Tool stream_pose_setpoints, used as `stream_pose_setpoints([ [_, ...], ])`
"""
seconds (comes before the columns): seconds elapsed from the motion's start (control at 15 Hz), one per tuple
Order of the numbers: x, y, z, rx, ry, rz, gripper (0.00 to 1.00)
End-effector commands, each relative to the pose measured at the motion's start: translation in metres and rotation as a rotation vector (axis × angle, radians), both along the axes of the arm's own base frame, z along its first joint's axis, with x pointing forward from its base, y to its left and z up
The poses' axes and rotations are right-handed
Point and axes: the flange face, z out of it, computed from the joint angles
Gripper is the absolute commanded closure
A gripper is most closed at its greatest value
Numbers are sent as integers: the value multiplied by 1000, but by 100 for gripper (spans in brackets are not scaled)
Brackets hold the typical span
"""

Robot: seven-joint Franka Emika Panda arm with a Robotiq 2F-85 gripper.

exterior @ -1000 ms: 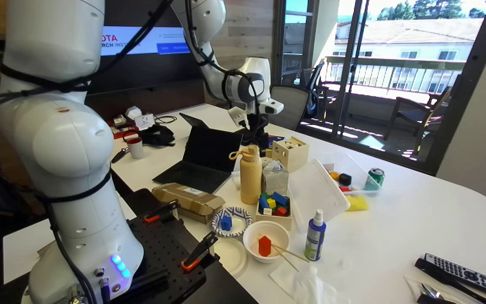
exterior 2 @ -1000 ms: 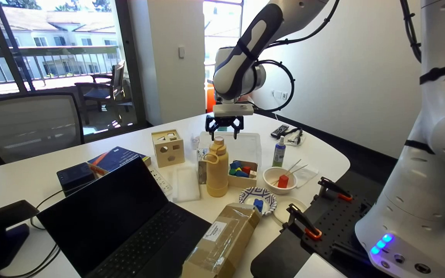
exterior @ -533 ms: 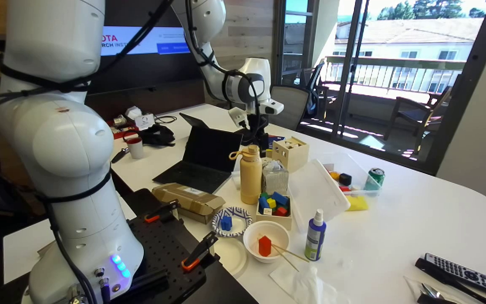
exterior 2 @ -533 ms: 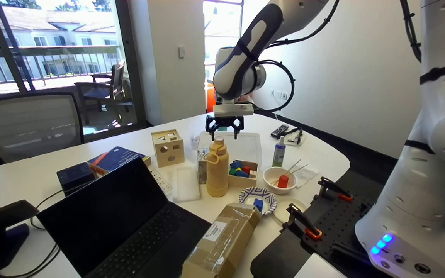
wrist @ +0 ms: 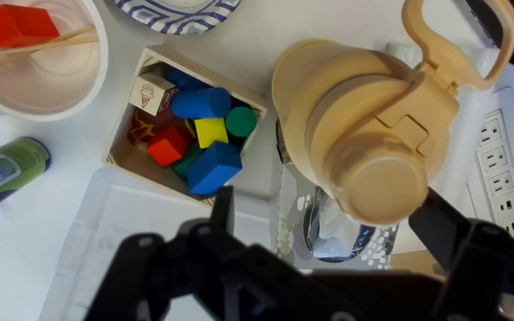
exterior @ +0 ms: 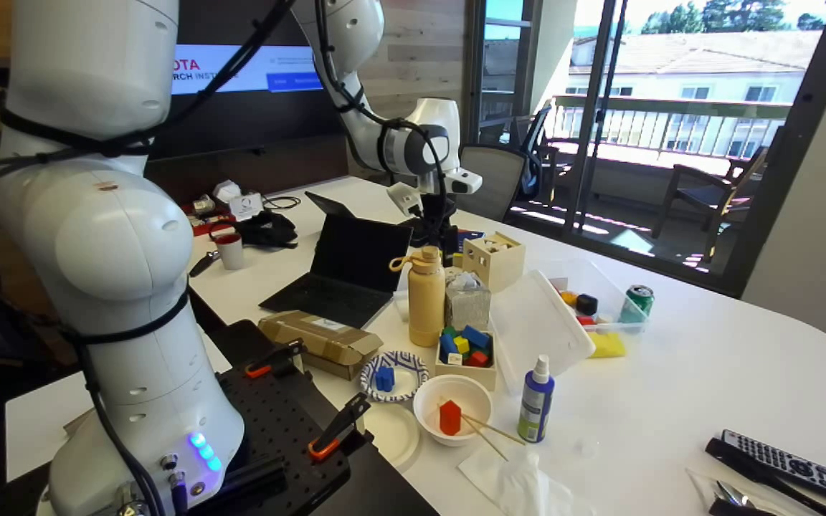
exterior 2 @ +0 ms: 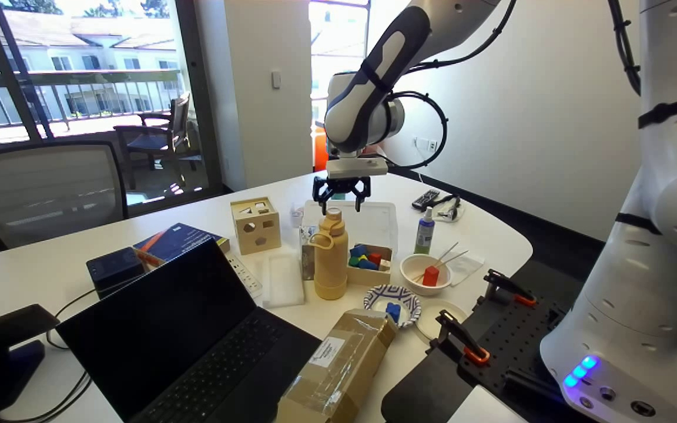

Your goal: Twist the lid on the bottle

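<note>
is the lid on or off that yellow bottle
On: in the wrist view, the lid sits atop the bottle; how tightly, I cannot tell.

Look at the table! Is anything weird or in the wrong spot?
Yes, maybe: a red block sits in the bowl with two sticks, and a blue block is on the patterned plate. That's odd because more blocks are together in the box.

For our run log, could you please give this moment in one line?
bottle: upright; lid: on bottle; gripper: open near lid; grasp: none; lid tightness: cannot tell
</note>
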Motion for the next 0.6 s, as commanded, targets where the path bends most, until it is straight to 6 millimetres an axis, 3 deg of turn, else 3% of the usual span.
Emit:
stream_pose_setpoints([
  [0.0,-1,-1,6,6,1,72,0],
  [0.53,-1,9,6,13,15,283,0],
])
